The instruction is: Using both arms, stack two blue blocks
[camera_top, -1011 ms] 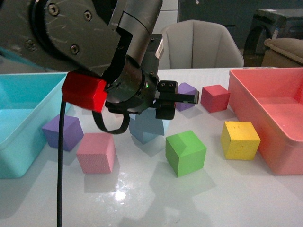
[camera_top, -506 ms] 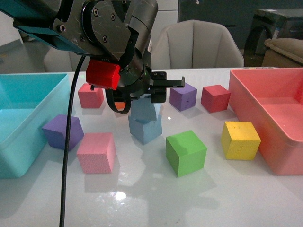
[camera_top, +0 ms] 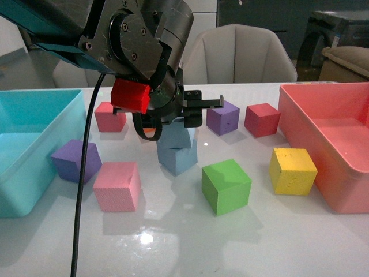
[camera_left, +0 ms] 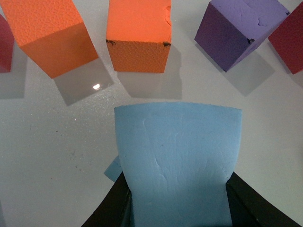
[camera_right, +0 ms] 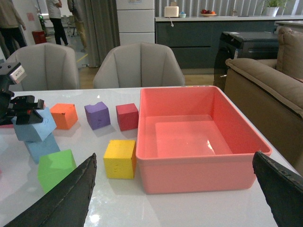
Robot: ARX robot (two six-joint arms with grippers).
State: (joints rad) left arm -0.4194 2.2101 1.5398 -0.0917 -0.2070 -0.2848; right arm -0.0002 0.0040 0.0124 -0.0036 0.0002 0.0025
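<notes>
At the middle of the white tabletop (camera_top: 173, 242), the left gripper (camera_left: 178, 189) clasps a pale blue foam cube (camera_top: 176, 137), which rests tilted atop the second pale blue foam cube (camera_top: 179, 160). A green foam cube (camera_top: 226, 186) lies at their four o'clock. The right gripper (camera_right: 173, 158) gapes wide, empty.

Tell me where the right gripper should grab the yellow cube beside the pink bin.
Probably from above, pinching the yellow cube on its near and far faces. Its top is clear, while the pink bin wall sits close beside one side, leaving little finger room there.

Matt foam blue blocks (camera_top: 179, 160), glossy table (camera_top: 259, 231).
</notes>
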